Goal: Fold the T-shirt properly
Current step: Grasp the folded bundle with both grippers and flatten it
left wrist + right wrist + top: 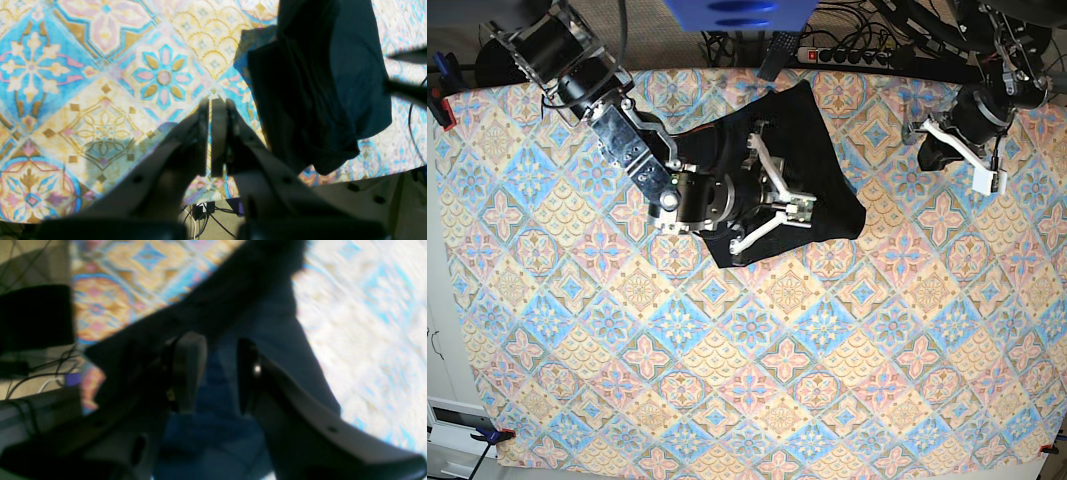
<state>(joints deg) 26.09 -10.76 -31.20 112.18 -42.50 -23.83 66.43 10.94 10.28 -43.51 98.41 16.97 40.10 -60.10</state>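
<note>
The black T-shirt (812, 150) lies bunched at the back middle of the patterned cloth. Its white mark does not show. My right gripper (807, 208) hovers over the shirt's front part with its jaws apart. In the right wrist view it (217, 351) is open, with dark shirt fabric (273, 323) showing between the fingers and nothing gripped. My left gripper (987, 182) is at the far right, well apart from the shirt. In the left wrist view it (213, 101) is shut and empty, with the shirt (320, 83) to its right.
The tiled patterned tablecloth (757, 350) covers the whole table. A power strip (852, 55) and cables lie beyond the back edge. A blue object (737, 10) sits at the top. The table edge (367, 178) is close by my left gripper.
</note>
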